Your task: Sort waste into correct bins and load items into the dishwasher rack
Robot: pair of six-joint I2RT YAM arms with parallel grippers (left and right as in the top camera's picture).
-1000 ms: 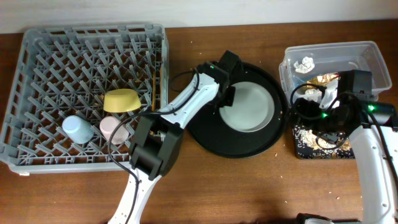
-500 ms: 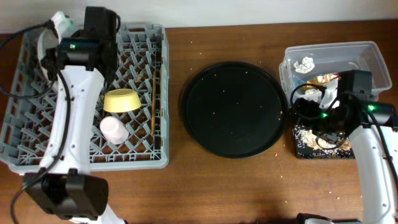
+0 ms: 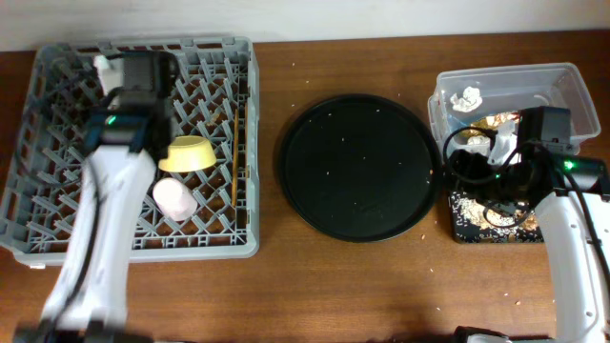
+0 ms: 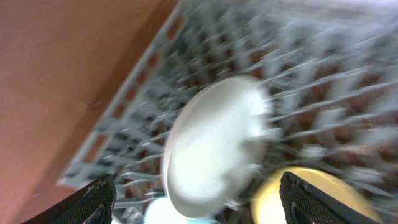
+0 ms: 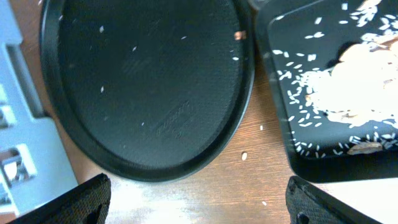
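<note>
The grey dishwasher rack (image 3: 57,210) fills the left of the table. My left gripper (image 3: 112,69) hovers over its far left part, fingers (image 4: 93,199) spread wide and open. In the blurred left wrist view the pale plate (image 4: 211,149) stands on edge among the pegs below them, apart from both fingers. The yellow bowl (image 3: 186,152), pink cup (image 3: 174,198) and chopsticks (image 3: 235,143) lie in the rack; a blue cup (image 4: 163,213) shows beside the plate. My right gripper (image 5: 199,202) is open and empty over the left edge of the black tray (image 5: 283,134), which holds food scraps (image 5: 348,81).
The large round black tray (image 3: 357,167) lies mid-table with only a few crumbs on it. The clear tub (image 3: 562,81) at the far right holds white tissue (image 3: 467,97). Stray grains dot the wood around the trays. My left arm spans the rack's left half.
The left arm carried the plate from the round tray across to the rack, and its jaws have now opened off it. The right arm has hardly moved.
</note>
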